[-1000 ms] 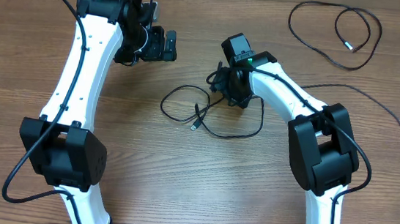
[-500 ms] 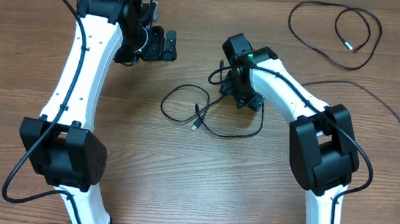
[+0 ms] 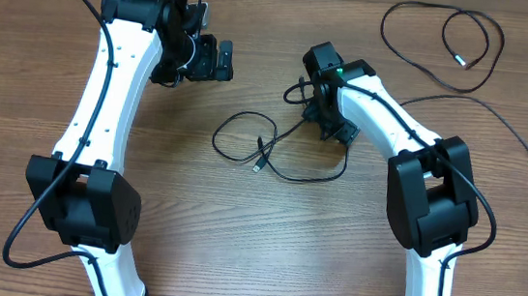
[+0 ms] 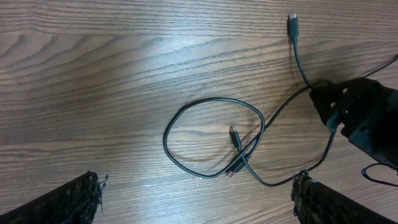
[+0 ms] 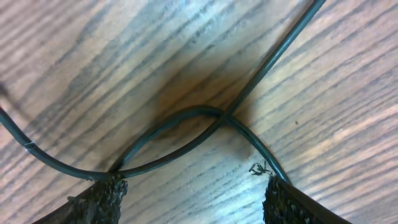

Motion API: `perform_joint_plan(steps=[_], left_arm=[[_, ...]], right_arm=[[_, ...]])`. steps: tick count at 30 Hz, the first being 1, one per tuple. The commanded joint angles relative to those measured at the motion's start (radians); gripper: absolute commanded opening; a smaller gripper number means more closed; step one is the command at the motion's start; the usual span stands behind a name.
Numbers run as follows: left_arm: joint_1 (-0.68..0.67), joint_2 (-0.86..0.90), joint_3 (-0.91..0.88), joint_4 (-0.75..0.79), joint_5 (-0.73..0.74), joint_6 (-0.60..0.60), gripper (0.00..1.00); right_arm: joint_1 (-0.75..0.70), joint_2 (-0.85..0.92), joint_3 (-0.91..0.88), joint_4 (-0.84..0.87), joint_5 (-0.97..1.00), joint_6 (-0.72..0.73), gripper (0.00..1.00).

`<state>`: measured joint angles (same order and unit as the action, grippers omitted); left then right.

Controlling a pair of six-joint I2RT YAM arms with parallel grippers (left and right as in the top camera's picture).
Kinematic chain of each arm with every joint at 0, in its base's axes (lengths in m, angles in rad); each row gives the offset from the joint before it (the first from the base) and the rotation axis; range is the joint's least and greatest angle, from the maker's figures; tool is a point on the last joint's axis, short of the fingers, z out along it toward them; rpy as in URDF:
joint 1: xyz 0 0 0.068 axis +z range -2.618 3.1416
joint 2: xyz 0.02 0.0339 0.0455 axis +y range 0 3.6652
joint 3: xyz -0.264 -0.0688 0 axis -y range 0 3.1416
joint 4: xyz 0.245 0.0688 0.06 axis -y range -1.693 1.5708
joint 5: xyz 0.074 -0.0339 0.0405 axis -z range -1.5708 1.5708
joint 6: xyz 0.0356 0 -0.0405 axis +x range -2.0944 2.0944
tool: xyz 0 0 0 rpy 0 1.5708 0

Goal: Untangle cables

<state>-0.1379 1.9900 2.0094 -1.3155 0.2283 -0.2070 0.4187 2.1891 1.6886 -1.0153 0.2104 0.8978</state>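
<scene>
My left gripper (image 4: 200, 199) hung wide open over the table (image 3: 235, 242). It held nothing. It sat up and to the left of the mess.

In the middle of the table lay the tangled cable (image 4: 217, 100). It made one round loop on the wood. Two small ends lay inside the loop, where the strands crossed. One plug (image 4: 292, 25) stuck out on the far side, past my other arm.

My right gripper (image 5: 193, 199) was down low at the right side of that cable. Its jaws were apart and had not closed on anything. Two strands made a crossing (image 5: 219, 115) on the wood, just in front of and between my fingers (image 5: 99, 196).

I think the step was to catch one strand here and pull it out of the loop. To do it well, I should pinch only one strand, not both. If I squeezed right on the crossing, I might drag the whole knot along. A slow pull to the right, away from the loop, looked best. My left gripper could come down and hold the loop in place.

Far to the right, near the top edge, the other cable (image 3: 459, 58) lay right up close to a strand of the tangled one.
</scene>
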Motion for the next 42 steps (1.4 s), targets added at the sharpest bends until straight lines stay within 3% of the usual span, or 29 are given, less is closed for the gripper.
perform_joint_plan(steps=[1, 8, 12, 20, 26, 33, 38, 42], left_arm=[[-0.007, 0.005, 0.006, 0.003, 0.000, -0.010, 0.99], [-0.007, 0.005, 0.006, 0.004, 0.000, -0.010, 1.00], [-0.007, 0.005, 0.006, 0.007, 0.001, -0.010, 1.00], [-0.007, 0.005, 0.006, 0.008, 0.001, -0.010, 1.00], [-0.007, 0.005, 0.006, 0.006, 0.001, -0.010, 1.00], [-0.007, 0.005, 0.006, 0.005, 0.001, -0.010, 1.00], [-0.007, 0.005, 0.006, 0.005, 0.000, -0.010, 1.00], [-0.007, 0.005, 0.006, 0.006, 0.001, -0.010, 1.00]], right_arm=[[-0.010, -0.038, 0.027, 0.026, 0.084, 0.014, 0.72], [-0.056, -0.053, 0.029, 0.029, 0.103, 0.014, 0.69], [-0.080, -0.073, 0.042, 0.048, 0.100, -0.074, 0.70], [-0.088, -0.074, 0.066, 0.185, -0.320, -0.681, 0.70], [-0.059, -0.061, 0.065, 0.204, -0.335, -0.917, 0.70], [-0.057, -0.016, 0.064, 0.204, -0.309, -0.985, 0.69], [-0.056, 0.016, 0.063, 0.217, -0.309, -0.985, 0.53], [-0.056, 0.048, 0.063, 0.233, -0.309, -0.985, 0.53]])
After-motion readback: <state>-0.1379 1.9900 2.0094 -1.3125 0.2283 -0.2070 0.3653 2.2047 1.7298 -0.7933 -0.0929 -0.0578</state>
